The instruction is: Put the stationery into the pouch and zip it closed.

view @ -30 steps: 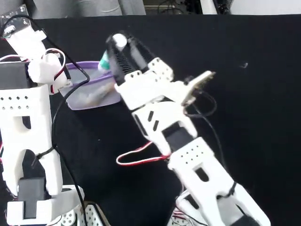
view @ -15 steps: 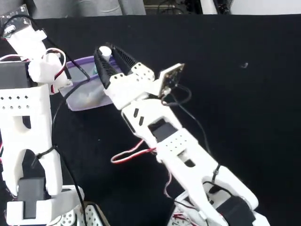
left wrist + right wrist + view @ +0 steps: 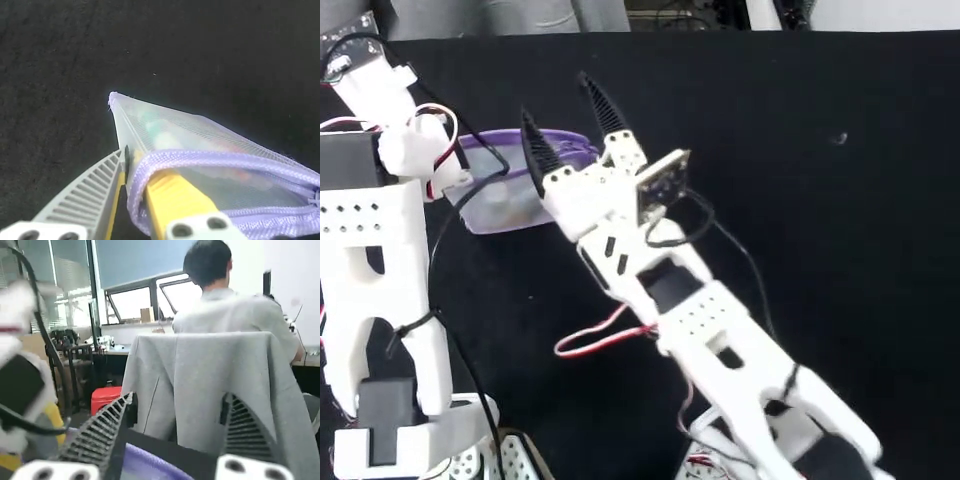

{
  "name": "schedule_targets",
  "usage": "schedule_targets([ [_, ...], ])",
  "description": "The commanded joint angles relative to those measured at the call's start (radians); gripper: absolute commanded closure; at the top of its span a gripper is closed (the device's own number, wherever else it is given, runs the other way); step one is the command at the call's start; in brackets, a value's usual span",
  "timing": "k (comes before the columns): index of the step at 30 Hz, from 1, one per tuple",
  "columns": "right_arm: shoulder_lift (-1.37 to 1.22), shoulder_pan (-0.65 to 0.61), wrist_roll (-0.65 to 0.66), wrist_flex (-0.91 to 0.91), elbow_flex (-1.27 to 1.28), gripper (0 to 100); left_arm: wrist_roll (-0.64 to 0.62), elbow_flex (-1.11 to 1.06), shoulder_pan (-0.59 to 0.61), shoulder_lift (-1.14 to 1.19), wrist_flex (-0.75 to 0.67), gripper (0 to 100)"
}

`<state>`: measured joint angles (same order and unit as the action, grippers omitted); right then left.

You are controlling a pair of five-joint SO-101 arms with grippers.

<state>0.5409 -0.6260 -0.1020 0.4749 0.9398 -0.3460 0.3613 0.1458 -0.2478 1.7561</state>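
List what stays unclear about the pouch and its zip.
1. Contents of the translucent mesh pouch with purple zip edge: left wrist view, only blurred coloured shapes through the mesh.
2. How far the zip is closed: left wrist view, cut off by the frame edge; high view, the open right hand overlaps it.
3. Left hand clamped on the pouch: high view, largely hidden by its own white arm.

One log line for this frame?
left gripper: shut on pouch rim | right gripper: open, empty, over pouch | pouch: unzipped, stationery inside
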Motion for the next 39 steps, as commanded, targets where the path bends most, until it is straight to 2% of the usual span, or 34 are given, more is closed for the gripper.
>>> schedule_targets([
  [1, 0.208, -0.003, 0.025, -0.259, -0.116, 78.8, -0.008, 0.001, 0.005, -0.018, 0.002, 97],
  [7, 0.415, 0.109, 0.029, -0.654, -0.22, 78.8, -0.008, 0.001, 0.035, -0.018, 0.002, 97],
  [14, 0.472, 0.152, 0.021, -0.901, -0.194, 78.9, -0.008, 0.001, 0.056, -0.018, 0.0, 97],
  [17, 0.466, 0.155, 0.025, -0.85, -0.081, 78.9, -0.008, 0.001, 0.054, -0.018, 0.0, 97],
  [22, 0.466, 0.138, 0.029, -0.609, 0.196, 79.0, -0.008, 0.001, 0.051, -0.018, 0.0, 97],
  [25, 0.464, 0.127, 0.029, -0.511, 0.274, 79.0, -0.008, 0.001, 0.051, -0.018, 0.002, 97],
  [29, 0.414, 0.086, 0.029, -0.499, 0.275, 79.0, -0.008, -0.001, 0.051, -0.018, 0.002, 97],
  [39, 0.031, 0.078, 0.031, -0.485, 0.067, 79.0, -0.008, -0.001, 0.05, -0.018, 0.003, 97],
])
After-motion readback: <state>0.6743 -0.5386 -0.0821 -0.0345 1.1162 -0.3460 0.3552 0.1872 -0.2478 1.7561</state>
